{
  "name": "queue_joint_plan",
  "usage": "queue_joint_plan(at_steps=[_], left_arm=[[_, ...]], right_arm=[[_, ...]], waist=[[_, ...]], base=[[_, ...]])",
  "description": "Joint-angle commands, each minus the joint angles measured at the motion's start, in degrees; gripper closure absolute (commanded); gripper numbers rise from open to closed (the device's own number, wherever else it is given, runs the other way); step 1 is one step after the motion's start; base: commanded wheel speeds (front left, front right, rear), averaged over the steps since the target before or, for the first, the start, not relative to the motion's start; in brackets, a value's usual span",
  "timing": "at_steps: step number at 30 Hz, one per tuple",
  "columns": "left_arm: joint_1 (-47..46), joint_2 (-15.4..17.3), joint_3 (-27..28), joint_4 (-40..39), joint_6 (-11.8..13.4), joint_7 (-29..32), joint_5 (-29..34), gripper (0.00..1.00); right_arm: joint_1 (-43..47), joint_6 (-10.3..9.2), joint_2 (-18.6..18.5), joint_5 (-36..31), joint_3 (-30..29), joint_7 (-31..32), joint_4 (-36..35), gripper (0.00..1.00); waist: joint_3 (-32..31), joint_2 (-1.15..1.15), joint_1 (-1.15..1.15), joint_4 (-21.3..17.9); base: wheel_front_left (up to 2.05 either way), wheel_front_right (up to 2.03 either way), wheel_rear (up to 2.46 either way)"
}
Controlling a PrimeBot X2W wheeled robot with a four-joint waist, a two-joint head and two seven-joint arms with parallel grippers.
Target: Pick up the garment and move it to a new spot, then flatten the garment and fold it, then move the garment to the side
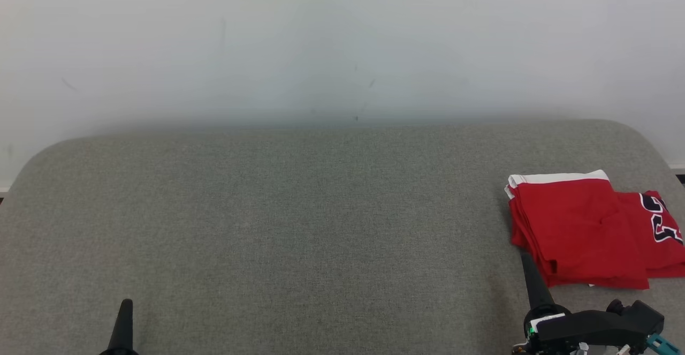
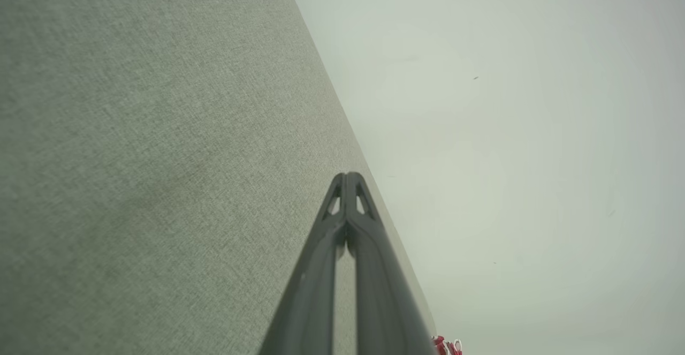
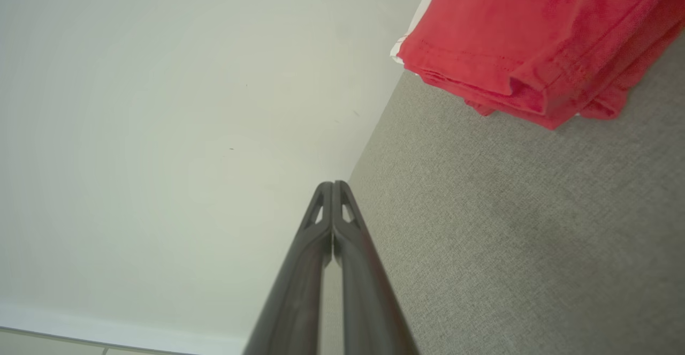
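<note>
Right claw point(image 1: 526, 259) and left claw point(image 1: 126, 304) closed, empty; folded red garment point(image 1: 583, 232), long axis left-to-right, white band point(image 1: 559, 177) rearward.

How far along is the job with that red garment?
Done, it seems: the red garment lies folded in a stack at the right side of the grey fabric surface, so folding and setting aside look complete. In hand: nothing; the left gripper and right gripper are both shut and empty, the right one near the garment but apart. Left: apparently nothing.
</note>
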Motion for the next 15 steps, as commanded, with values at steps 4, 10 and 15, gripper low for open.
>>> queue_joint_plan(at_steps=[4, 10, 15], left_arm=[[-1.5, 0.0, 0.6, -0.7, -0.1, 0.9, -2.8, 1.0], [-2.0, 0.0, 1.2, -0.9, -0.1, 2.2, -6.3, 1.0], [-2.3, 0.0, 1.7, -1.0, -0.1, 3.1, -8.9, 1.0]], right_arm=[[-1.3, -0.07, -0.1, 2.8, 0.1, 0.3, -0.6, 1.0], [-1.6, -0.08, -0.1, 6.5, 0.3, 0.6, -0.7, 1.0], [-1.8, -0.08, -0.1, 9.0, 0.5, 0.8, -0.8, 1.0]], waist=[[0.2, 0.0, 0.0, 0.0], [0.6, 0.0, -0.01, 0.0], [0.9, 0.0, -0.01, 0.1]], base=[[0.0, 0.0, 0.0], [0.0, 0.0, 0.0], [0.0, 0.0, 0.0]])
